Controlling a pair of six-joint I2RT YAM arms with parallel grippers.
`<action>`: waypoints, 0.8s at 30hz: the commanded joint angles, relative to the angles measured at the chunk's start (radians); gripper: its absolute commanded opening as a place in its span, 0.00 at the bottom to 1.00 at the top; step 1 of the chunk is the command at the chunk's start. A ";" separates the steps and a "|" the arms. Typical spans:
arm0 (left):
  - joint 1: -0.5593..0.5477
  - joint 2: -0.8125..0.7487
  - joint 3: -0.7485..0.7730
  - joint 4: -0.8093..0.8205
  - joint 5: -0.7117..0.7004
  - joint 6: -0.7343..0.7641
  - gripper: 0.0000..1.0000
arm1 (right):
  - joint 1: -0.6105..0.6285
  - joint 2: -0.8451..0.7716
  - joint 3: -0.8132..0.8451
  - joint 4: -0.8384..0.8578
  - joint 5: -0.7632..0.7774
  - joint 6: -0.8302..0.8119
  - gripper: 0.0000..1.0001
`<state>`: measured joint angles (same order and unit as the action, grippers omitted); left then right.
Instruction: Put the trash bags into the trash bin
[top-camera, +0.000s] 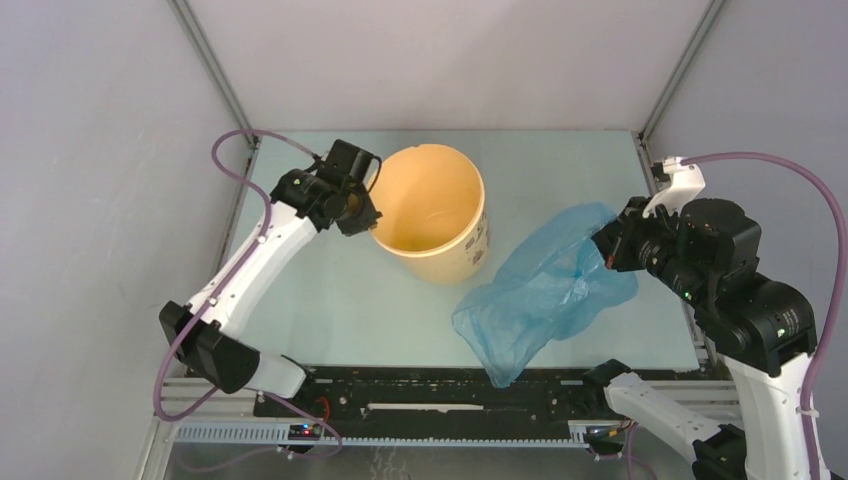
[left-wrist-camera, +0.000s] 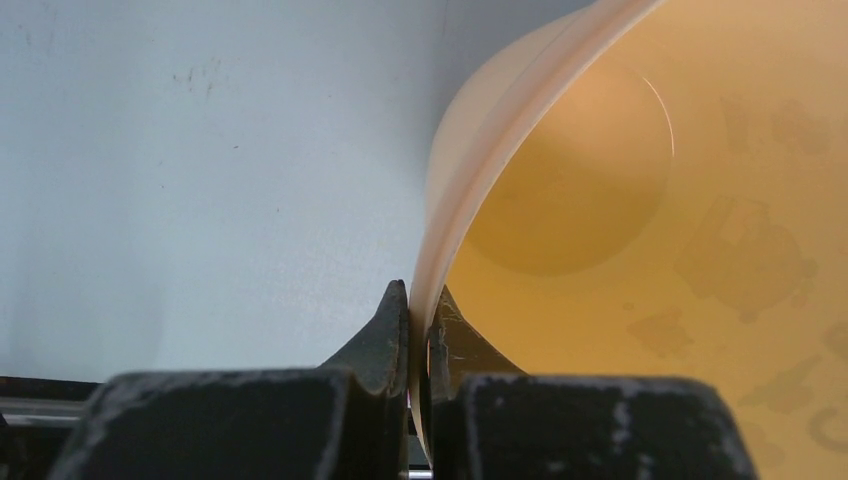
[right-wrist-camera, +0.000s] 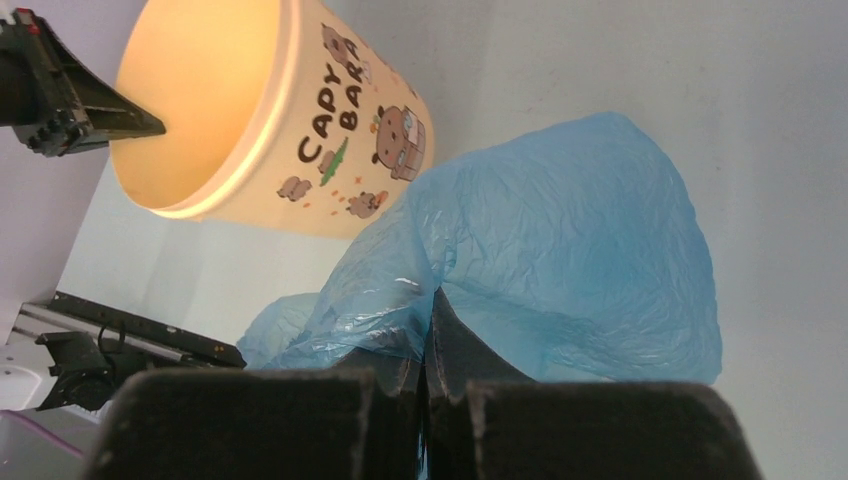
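The pale yellow-tan trash bin (top-camera: 432, 215) stands tilted at mid-table, its mouth facing up and toward the camera. My left gripper (top-camera: 362, 212) is shut on the bin's left rim (left-wrist-camera: 440, 240), one finger outside, one inside. The light-blue trash bag (top-camera: 545, 290) lies crumpled to the right of the bin, apart from it. My right gripper (top-camera: 606, 243) is shut on the bag's upper right edge (right-wrist-camera: 430, 290) and holds that part lifted. In the right wrist view the bin (right-wrist-camera: 300, 130) shows its printed side and the bag (right-wrist-camera: 560, 240) fills the middle.
A black rail (top-camera: 440, 395) runs along the table's near edge; the bag's lower tip hangs over it. Grey walls and metal frame posts (top-camera: 215, 60) close in the back and sides. The pale table surface (top-camera: 330, 300) shows in front of the bin.
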<state>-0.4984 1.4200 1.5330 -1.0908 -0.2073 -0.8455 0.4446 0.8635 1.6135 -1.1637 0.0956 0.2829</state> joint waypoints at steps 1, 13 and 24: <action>-0.041 0.005 0.009 0.020 -0.069 -0.048 0.04 | -0.006 -0.016 0.013 0.035 -0.031 -0.002 0.00; -0.080 0.029 0.072 -0.018 -0.071 -0.015 0.63 | -0.006 -0.034 0.031 0.024 -0.042 0.005 0.00; -0.164 -0.315 -0.033 0.113 0.015 0.099 0.97 | -0.007 0.018 0.163 -0.010 -0.003 0.090 0.00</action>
<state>-0.6044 1.3087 1.5646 -1.0996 -0.2569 -0.8013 0.4446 0.8574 1.7245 -1.1717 0.0635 0.3103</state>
